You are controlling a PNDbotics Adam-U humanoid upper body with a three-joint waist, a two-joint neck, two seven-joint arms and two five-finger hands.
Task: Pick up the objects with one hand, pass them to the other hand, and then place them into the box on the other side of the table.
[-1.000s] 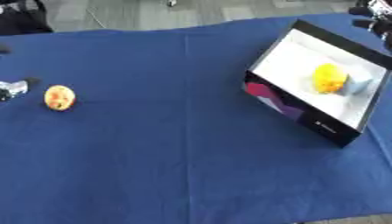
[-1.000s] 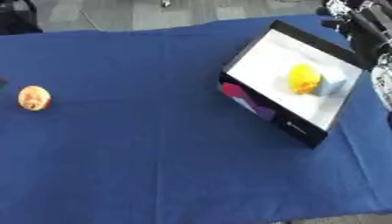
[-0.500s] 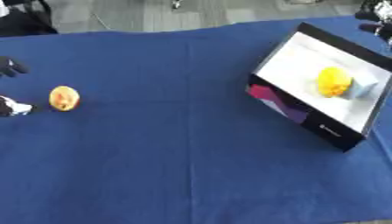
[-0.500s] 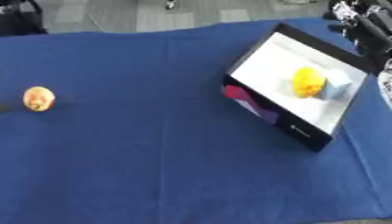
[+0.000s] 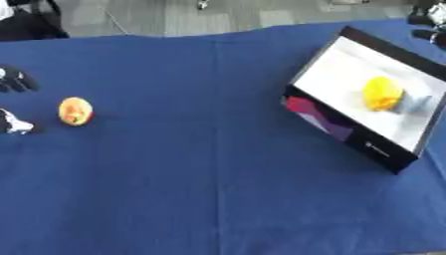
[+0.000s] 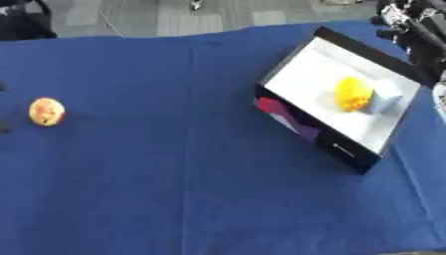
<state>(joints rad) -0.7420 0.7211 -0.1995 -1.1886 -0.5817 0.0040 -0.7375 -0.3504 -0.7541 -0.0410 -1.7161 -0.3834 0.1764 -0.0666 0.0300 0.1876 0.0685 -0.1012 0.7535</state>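
Orange-and-yellow ball [image 5: 75, 110] lies alone on the blue tablecloth [image 5: 218, 169] at the robot's left, with the box [image 6: 334, 102] far across on the right.

The left hand [image 5: 12, 99] shows only at the left edge of the left eye view: dark fingers above and a pale-tipped part below, spread apart with the gap facing the ball, just beside it and not touching. The ball rests on bare cloth with nothing between it and that hand. The box, black-walled with a white floor (a red and purple patch on its near wall), sits askew and already holds a yellow object [image 6: 353, 93] touching a pale blue one [image 6: 384, 98]. The right hand [image 6: 411, 25] is up at the top right corner beyond the box's far rim; whether its fingers are straight or curled I cannot tell. Grey floor [image 5: 244, 15] runs past the table's far edge.
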